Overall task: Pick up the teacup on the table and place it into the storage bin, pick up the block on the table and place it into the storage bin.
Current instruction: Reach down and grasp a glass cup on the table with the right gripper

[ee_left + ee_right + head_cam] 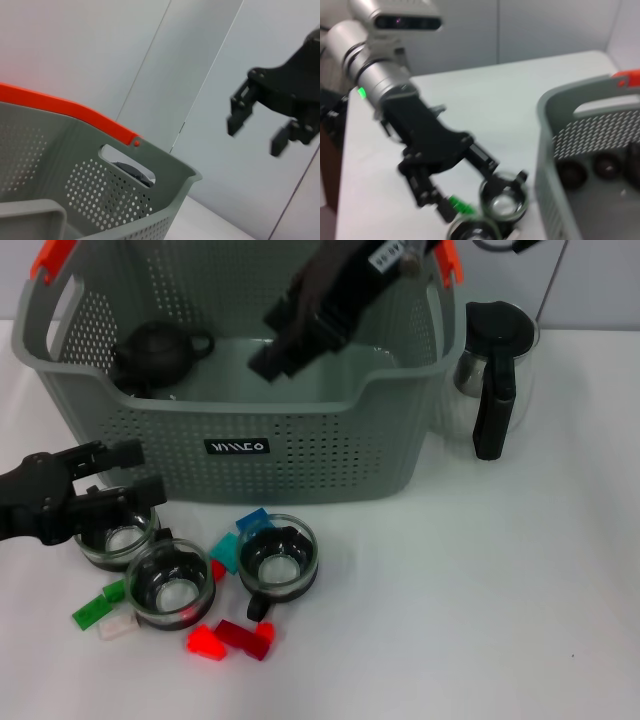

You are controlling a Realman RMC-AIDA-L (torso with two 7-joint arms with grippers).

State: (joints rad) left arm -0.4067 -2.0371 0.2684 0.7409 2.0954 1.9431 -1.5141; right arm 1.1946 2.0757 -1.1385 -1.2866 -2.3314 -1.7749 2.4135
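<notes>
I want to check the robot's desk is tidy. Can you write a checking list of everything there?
Surface: white table.
Job's things: grey perforated storage bin; three glass teacups in front; coloured plastic blocks around them.
Clutter: black teapot inside bin; glass jug with black handle beside bin.
Grippers: left gripper open at the leftmost cup; right gripper open above bin.
Cables: thin one behind jug.
Surroundings: pale wall panels.

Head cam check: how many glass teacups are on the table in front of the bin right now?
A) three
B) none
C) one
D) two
A: three glass teacups stand in front of the storage bin: one at the left gripper, one in the middle, one to its right.
</notes>
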